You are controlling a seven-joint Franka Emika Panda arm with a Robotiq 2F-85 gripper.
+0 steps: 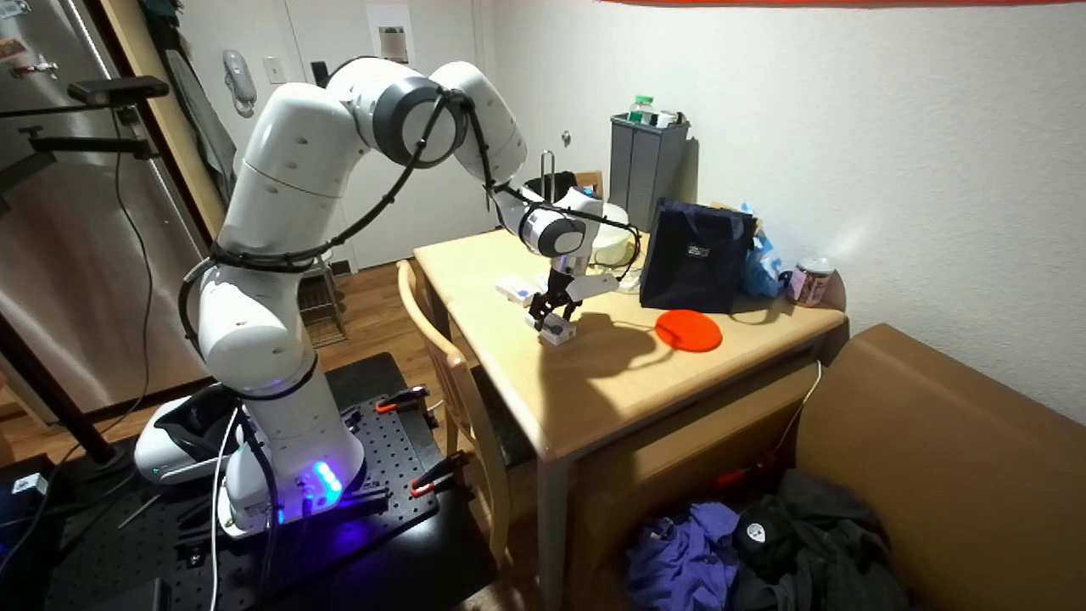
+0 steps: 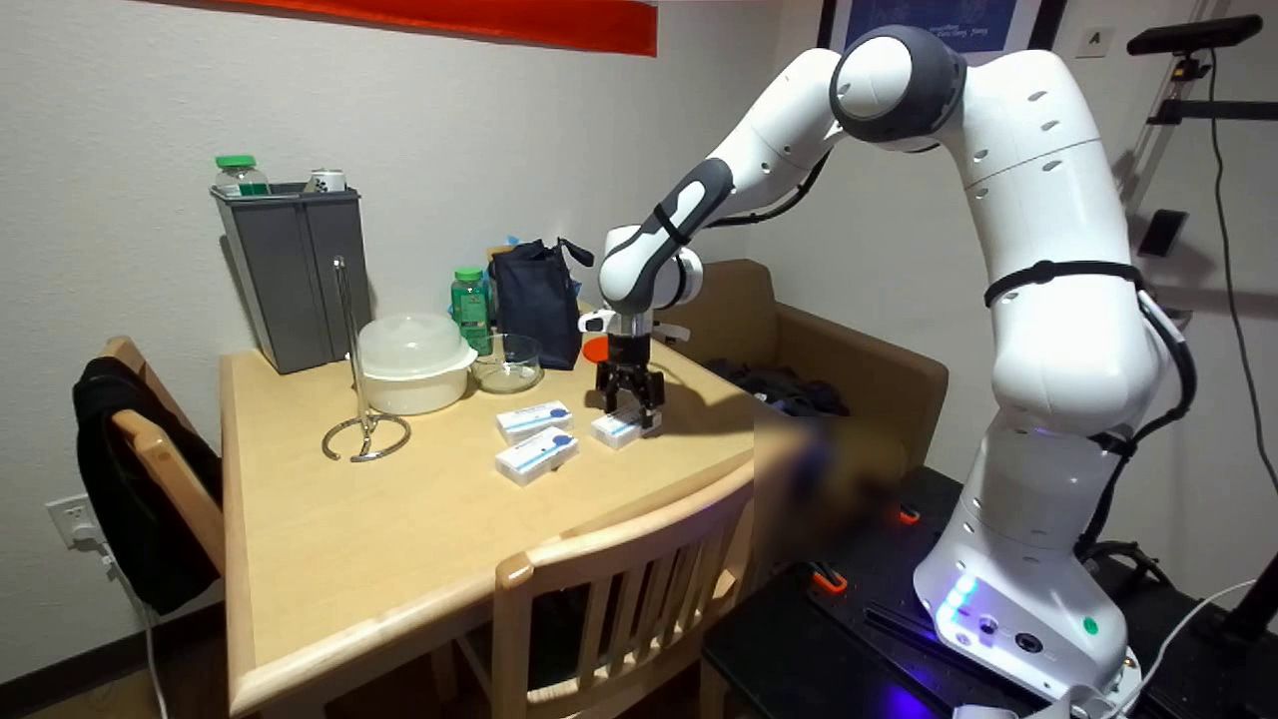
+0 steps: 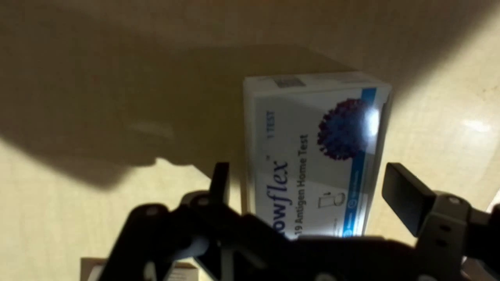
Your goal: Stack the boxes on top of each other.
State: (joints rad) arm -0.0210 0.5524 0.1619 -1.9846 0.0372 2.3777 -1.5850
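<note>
Three closed boxes (image 2: 537, 455) (contents hidden) lie flat, the claw (image 3: 310, 181), fingers (image 3: 408, 200) apart, straddling one.

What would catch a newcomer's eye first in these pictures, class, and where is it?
Probably the big white arm comes first, reaching over the table with its open tool at a white box. Next come the red disc on the table, near the dark bag, and the blue lights low on the arm.

Three boxes (image 2: 537, 455) lie on the table (image 2: 389, 544), one apparently between the gripper's (image 3: 312, 191) fingers (image 3: 407, 199).
</note>
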